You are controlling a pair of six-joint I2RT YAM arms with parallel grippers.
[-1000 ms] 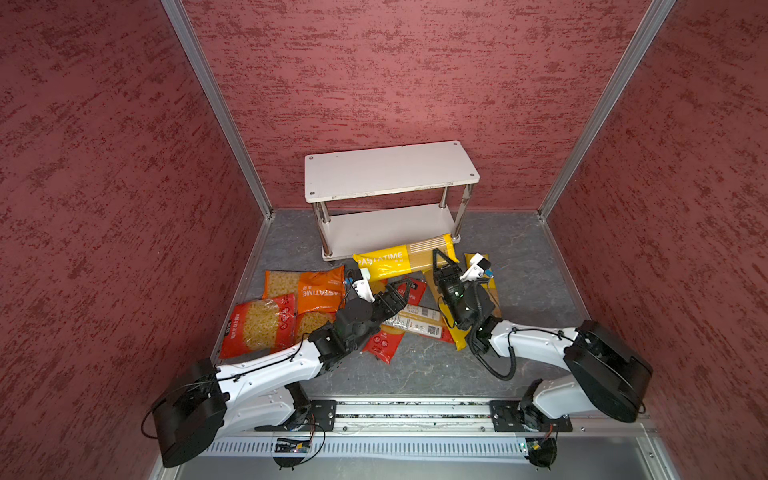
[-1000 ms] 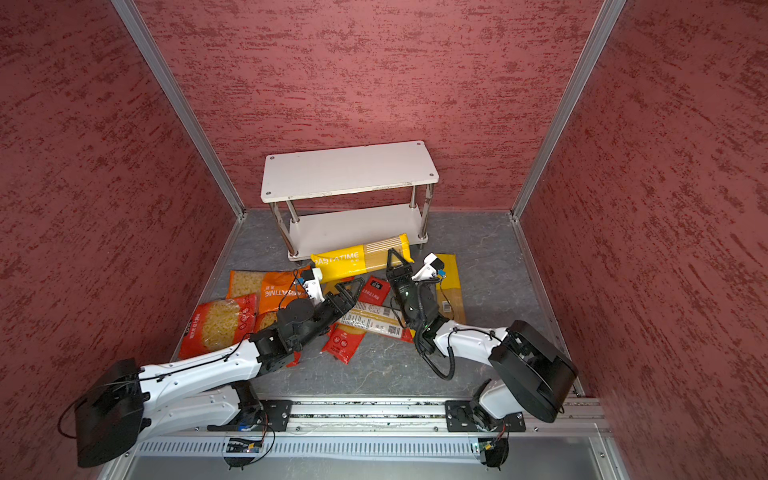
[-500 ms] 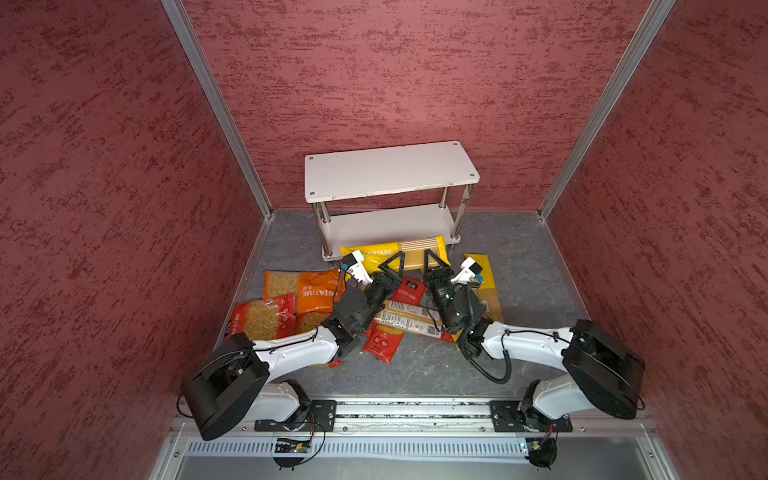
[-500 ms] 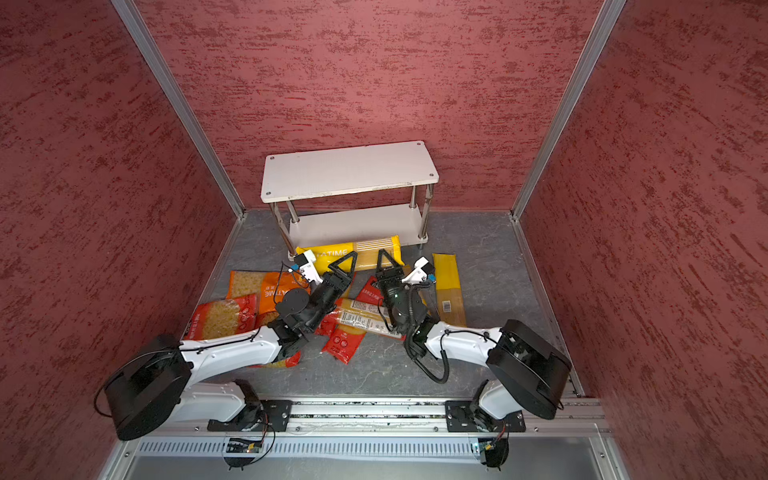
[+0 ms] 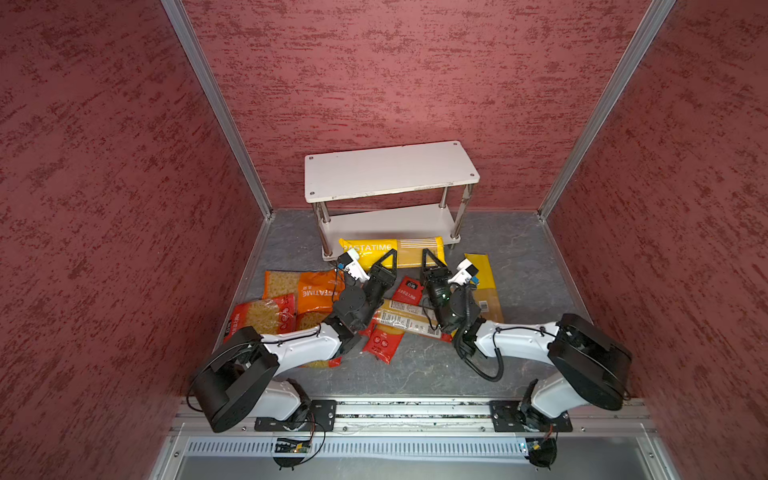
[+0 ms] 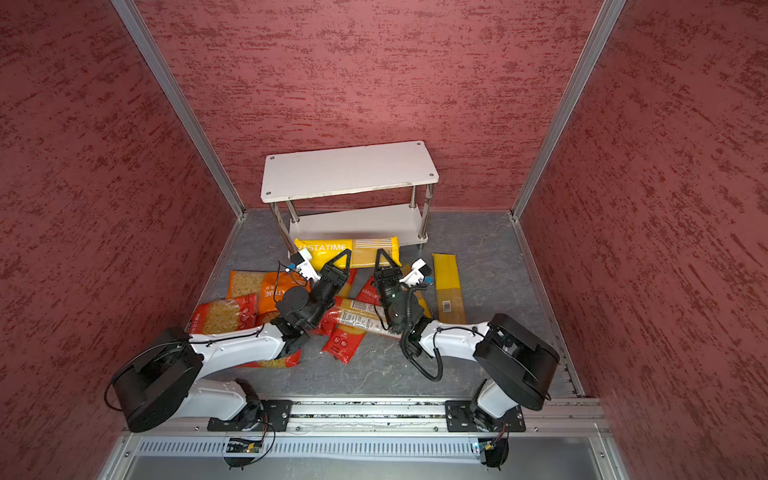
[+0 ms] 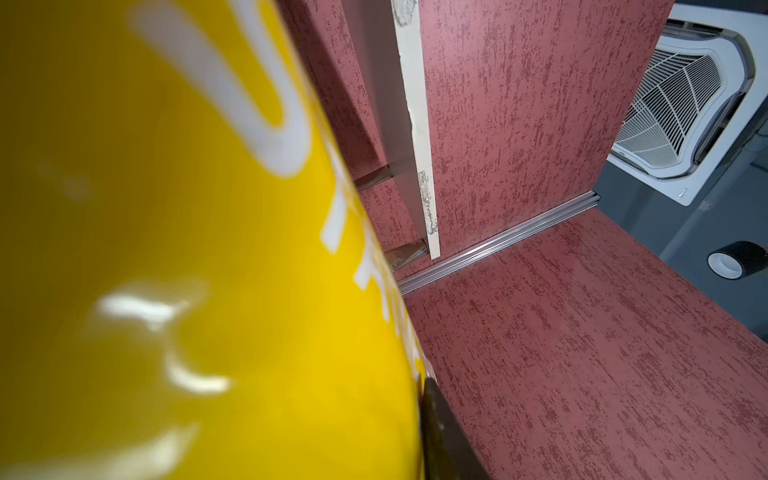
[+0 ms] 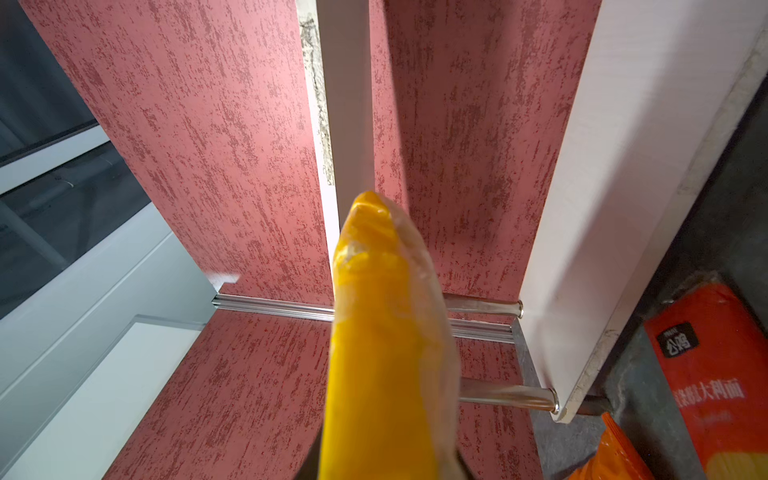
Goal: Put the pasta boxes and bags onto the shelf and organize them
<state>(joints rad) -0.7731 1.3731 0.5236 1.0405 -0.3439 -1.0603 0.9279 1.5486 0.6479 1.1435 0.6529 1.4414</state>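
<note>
Yellow pack (image 5: 370, 248) held level by forward-stretched left pincer (image 5: 390, 255), right pincer (image 5: 428, 254).

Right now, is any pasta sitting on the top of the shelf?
No, the shelf has nothing on its top board; the yellow pasta pack is lower down in front.

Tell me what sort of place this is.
Probably a robot test booth rather than a real shop: red textured wall panels in metal framing, a left arm and right arm bolted to a base rail, and a small shelf with pasta packs strewn on the grey floor.
</note>
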